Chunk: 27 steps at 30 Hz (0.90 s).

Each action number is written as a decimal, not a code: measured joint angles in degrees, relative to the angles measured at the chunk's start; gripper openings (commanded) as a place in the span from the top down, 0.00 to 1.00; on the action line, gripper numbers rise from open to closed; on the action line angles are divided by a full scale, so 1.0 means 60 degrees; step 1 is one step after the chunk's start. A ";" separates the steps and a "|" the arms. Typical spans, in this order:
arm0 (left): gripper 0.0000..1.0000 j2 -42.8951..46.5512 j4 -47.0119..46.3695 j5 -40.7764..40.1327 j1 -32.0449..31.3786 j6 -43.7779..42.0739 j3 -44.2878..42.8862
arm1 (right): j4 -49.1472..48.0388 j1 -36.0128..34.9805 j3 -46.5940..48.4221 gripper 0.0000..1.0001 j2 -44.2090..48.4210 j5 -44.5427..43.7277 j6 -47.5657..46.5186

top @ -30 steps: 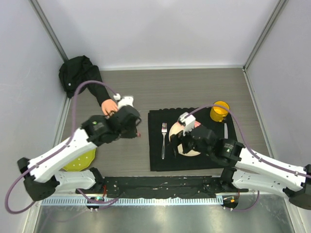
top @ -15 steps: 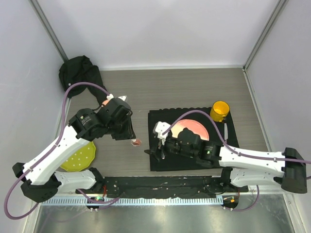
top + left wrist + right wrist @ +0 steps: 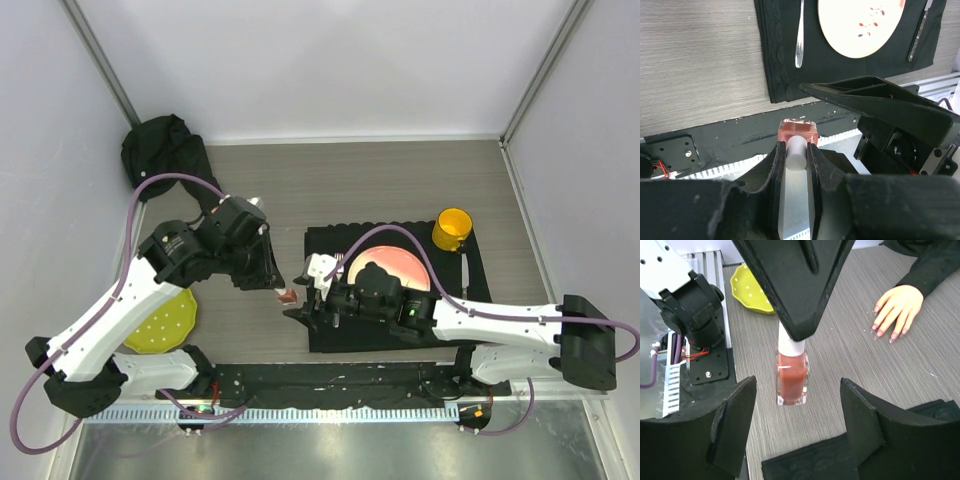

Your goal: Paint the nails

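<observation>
My left gripper [image 3: 278, 286] is shut on the white cap [image 3: 795, 152] of a small red polish bottle [image 3: 286, 295] and holds it upright well above the wooden table. In the right wrist view the bottle [image 3: 791, 376] hangs between my right gripper's open jaws [image 3: 799, 390], which touch nothing. My right gripper [image 3: 298, 312] sits at the black placemat's left edge. The pale mannequin hand [image 3: 896, 307] lies flat beyond, its glossy pink nails [image 3: 892, 335] showing. In the top view the hand is hidden under my left arm; only its black sleeve [image 3: 165, 150] shows.
A black placemat [image 3: 322, 240] carries a pink plate [image 3: 395, 265], a fork [image 3: 799, 35] and a knife [image 3: 917, 30]. A yellow cup [image 3: 452, 228] stands at its far right corner. A yellow-green dotted dish [image 3: 165, 325] lies at the near left.
My left gripper moved from the mannequin hand toward the near right, carrying the bottle. My right gripper swung left off the plate to the mat's left edge, up to the bottle.
</observation>
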<state>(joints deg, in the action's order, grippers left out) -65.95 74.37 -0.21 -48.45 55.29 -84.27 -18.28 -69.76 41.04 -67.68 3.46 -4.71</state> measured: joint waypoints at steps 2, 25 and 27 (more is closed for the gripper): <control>1.00 0.0000 0.0000 0.0084 0.0044 0.0007 0.0000 | -0.0135 0.0000 0.0000 0.32 -0.0058 0.0058 0.0011; 1.00 0.0506 -0.0448 0.0696 0.0277 -0.0284 0.0364 | -0.0565 0.0047 0.0310 0.99 -0.0597 0.0590 0.0481; 1.00 0.0812 -0.0758 0.0787 0.0284 -0.0656 0.0597 | -0.0517 0.0113 0.0357 0.99 -0.0594 0.0812 0.0601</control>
<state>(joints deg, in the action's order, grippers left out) -61.08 69.82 4.51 -46.74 51.35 -80.68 -21.39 -69.08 43.18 -71.24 8.34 -1.10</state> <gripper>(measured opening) 0.219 0.294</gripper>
